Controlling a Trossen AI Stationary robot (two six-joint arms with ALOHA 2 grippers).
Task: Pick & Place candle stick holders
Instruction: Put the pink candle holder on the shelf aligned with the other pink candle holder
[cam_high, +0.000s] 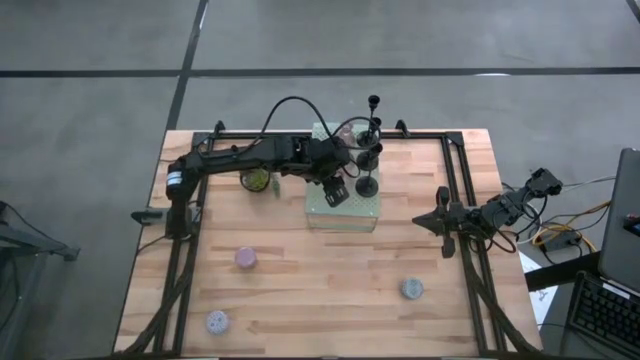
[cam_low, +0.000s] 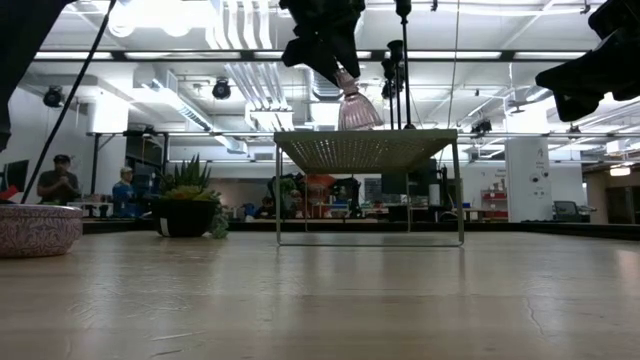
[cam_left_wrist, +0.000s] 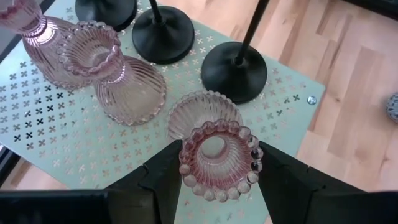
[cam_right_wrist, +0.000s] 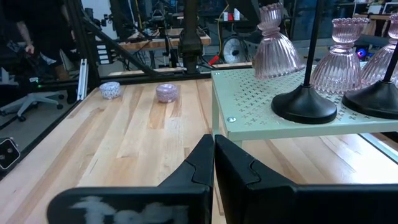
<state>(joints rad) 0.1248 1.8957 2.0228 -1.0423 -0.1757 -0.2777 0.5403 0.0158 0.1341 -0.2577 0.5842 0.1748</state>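
A pale green perforated block (cam_high: 342, 205) stands mid-table. On it are black slim-stemmed holders (cam_left_wrist: 235, 70) and two pink glass holders (cam_left_wrist: 127, 87). A third pink glass holder (cam_left_wrist: 214, 146) is tilted between the fingers of my left gripper (cam_left_wrist: 217, 186), which is shut on it. Its base (cam_low: 358, 112) is at the block's top, and I cannot tell if it touches. Small lavender holders (cam_high: 246, 258) (cam_high: 411, 289) (cam_high: 217, 322) rest on the wooden table. My right gripper (cam_right_wrist: 214, 146) waits shut at the table's right side (cam_high: 425, 222). My left gripper pinches the pink holder's upper cup, just below its beaded rim (cam_left_wrist: 219, 163), between its two fingers (cam_left_wrist: 163, 180). The fingers slant down from the table's left side. The holder tilts, its ribbed base (cam_left_wrist: 200, 113) pointing down at the block.
A small green potted plant (cam_high: 257, 180) stands left of the block, under my left arm. Black frame rails (cam_high: 455, 190) run along the table's sides. People sit in the room behind (cam_low: 60, 180). Bare wood lies toward the near edge, between the lavender holders.
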